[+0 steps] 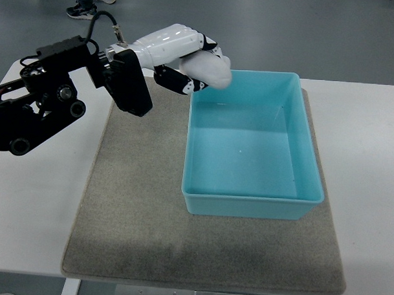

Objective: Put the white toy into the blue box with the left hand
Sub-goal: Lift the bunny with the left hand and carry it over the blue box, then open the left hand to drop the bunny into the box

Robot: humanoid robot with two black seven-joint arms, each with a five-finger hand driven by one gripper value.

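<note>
Left hand (187,56) curled around white toy (211,71), held over far-left corner of blue box (252,198), box interior bare. Toy looks light, smooth, rounded, maybe slippery; wrap grip round body suits. Grey mat (130,210) on white surface (33,213). Grey floor, person's shoes (89,4) beyond

Blue box (252,206): smooth glossy plastic. Mat (130,210): rough grey felt-like cloth. Left robot hand (181,53): glossy white plastic shell.
</note>
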